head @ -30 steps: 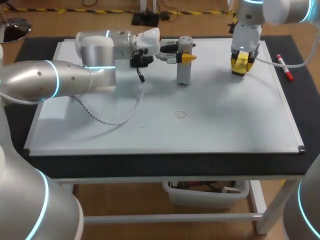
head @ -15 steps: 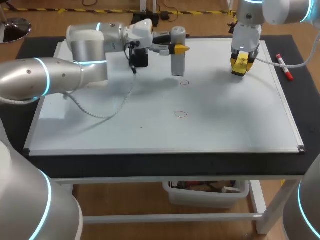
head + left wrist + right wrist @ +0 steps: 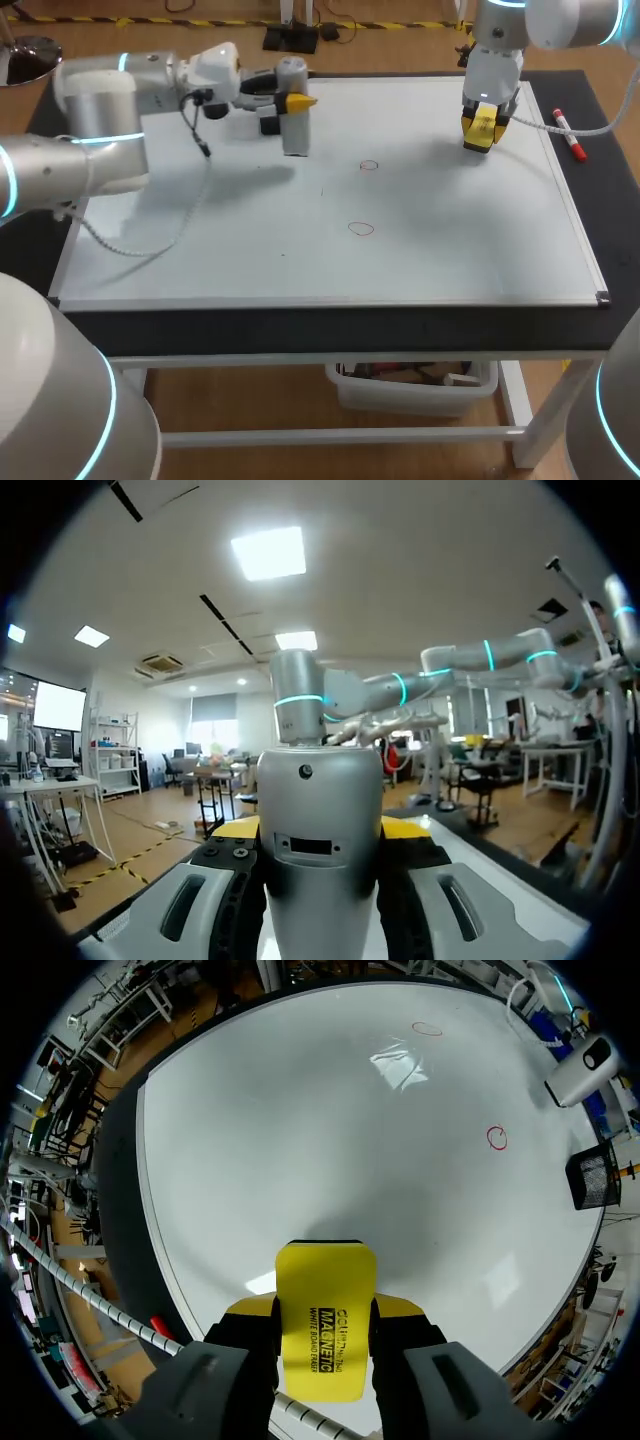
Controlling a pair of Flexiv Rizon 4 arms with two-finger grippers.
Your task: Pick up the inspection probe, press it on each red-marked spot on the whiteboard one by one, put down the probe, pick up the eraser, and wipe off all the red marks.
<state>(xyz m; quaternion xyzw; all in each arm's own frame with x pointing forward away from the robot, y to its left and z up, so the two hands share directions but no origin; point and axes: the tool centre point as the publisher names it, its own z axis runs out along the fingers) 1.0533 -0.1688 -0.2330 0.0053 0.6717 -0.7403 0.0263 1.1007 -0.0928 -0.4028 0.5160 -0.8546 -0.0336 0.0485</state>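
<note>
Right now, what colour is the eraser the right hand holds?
Yellow, with dark print; the eraser shows best in the right wrist view.

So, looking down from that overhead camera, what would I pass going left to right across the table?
left arm → grey probe in its jaws → far red circle → yellow eraser in the jaws of the right arm → red marker
</note>
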